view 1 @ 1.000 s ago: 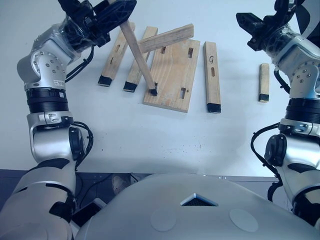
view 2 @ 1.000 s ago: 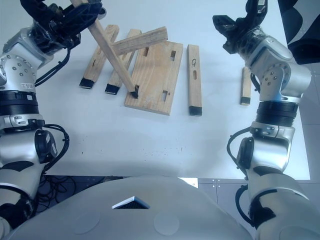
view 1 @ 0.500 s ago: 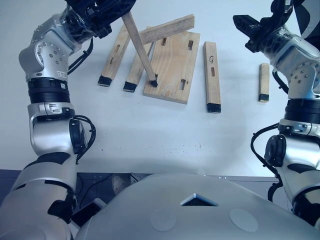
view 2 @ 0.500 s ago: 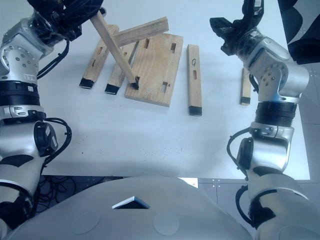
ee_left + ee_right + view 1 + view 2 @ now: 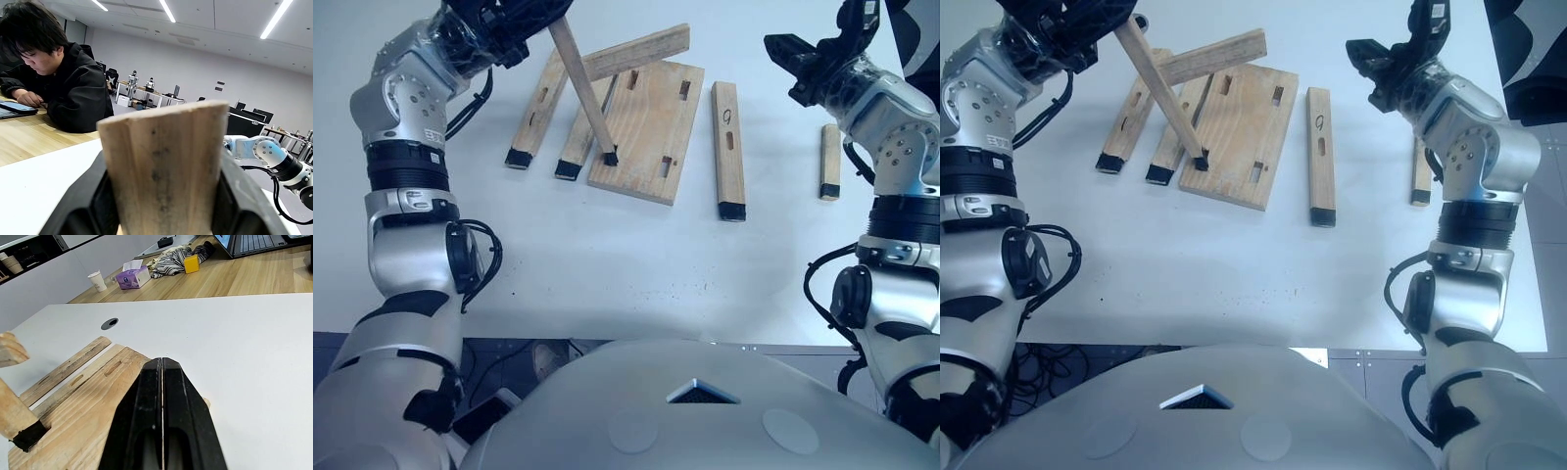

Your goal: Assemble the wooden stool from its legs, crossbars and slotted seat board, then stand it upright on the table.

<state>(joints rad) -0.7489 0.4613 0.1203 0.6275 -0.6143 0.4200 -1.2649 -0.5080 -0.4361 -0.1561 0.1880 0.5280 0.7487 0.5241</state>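
My left gripper (image 5: 527,14), at the far left, is shut on the top of a wooden leg (image 5: 584,86). The leg slants down, and its black-capped foot rests on the left edge of the slotted seat board (image 5: 651,127). In the left wrist view the leg's end (image 5: 166,166) sits between the black fingers (image 5: 90,205). Two legs (image 5: 534,110) (image 5: 579,132) lie left of the board, and a bar juts from the held leg over the board. Another leg (image 5: 728,147) lies right of the board. My right gripper (image 5: 161,363) hovers shut and empty above the table, right of that leg.
A short crossbar (image 5: 829,162) lies alone at the far right, beside the right arm. The white table (image 5: 626,264) is bare between the parts and its near edge. A hole (image 5: 109,323) is set into the tabletop beyond the parts.
The left arm shifted the held leg slightly. Its foot stayed at the same spot on the board, and the board slid away from me. The right gripper drifted slightly left.
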